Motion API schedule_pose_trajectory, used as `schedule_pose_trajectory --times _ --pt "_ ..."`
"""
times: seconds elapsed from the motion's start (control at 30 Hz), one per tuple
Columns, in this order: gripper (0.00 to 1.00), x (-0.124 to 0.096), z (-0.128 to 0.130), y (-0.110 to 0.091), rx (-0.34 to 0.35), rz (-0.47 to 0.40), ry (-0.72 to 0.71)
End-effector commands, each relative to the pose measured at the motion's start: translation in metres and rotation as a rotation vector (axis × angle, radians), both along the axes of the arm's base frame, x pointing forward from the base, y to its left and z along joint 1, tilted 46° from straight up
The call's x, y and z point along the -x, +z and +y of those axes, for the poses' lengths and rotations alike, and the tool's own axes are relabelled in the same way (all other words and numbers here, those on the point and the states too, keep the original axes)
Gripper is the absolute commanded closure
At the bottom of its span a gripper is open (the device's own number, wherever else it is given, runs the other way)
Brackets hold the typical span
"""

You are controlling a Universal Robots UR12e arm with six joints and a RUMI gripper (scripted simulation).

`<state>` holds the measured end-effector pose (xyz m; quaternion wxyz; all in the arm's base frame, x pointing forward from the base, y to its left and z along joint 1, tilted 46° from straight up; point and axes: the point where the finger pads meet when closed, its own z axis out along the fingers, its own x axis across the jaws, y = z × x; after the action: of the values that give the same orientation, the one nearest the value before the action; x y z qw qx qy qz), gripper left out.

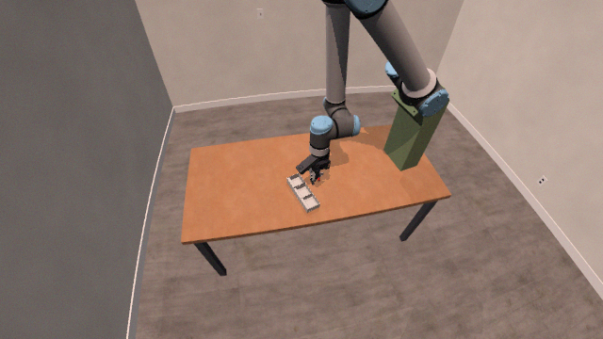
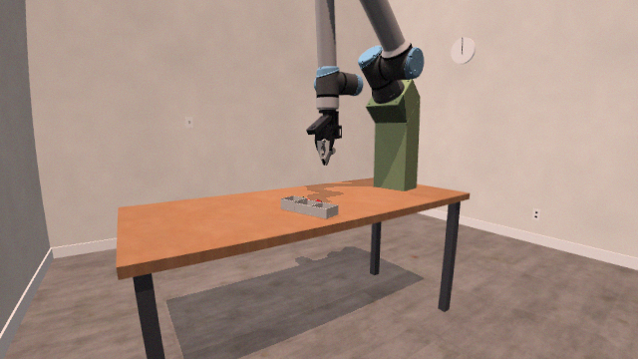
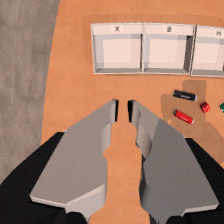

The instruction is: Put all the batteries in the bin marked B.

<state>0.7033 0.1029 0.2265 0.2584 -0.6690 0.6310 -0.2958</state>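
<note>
"Brown wooden table top under us, pale walls behind; where do we stand?"

"Our gripper hangs above the table, jaws drawn nearly together with nothing between them. The black battery lies near the bin marked B, outside it; the red battery lies beyond, just beside a red die."

"What could spoil it?"

"We'd judge the die the main nuisance: opening wide around the red battery could shove it or catch it too. Batteries look round, so an off-centre pinch might roll them away. Dropping from too far over could land one in the bin marked X, and a low sweep could knock the upright bins over."

"Have we room?"

"Plenty on the X side, where bare wood runs to the table's edge. It's tighter between the black battery and the bin wall, so we should come straight down and lift clear of the rims before crossing."
</note>
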Motion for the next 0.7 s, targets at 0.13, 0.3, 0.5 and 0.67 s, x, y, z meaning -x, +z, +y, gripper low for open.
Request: schedule_pose_trajectory --times 0.13,0.3,0.5,0.67 --pt "0.83 0.001 -0.005 -0.005 0.036 0.001 0.035" --pt "0.83 0.0 -0.033 -0.036 0.169 0.007 0.161" --pt "0.83 -0.002 -0.067 -0.073 0.278 0.017 0.257" --pt "0.83 -0.003 -0.088 -0.097 0.349 0.027 0.32"
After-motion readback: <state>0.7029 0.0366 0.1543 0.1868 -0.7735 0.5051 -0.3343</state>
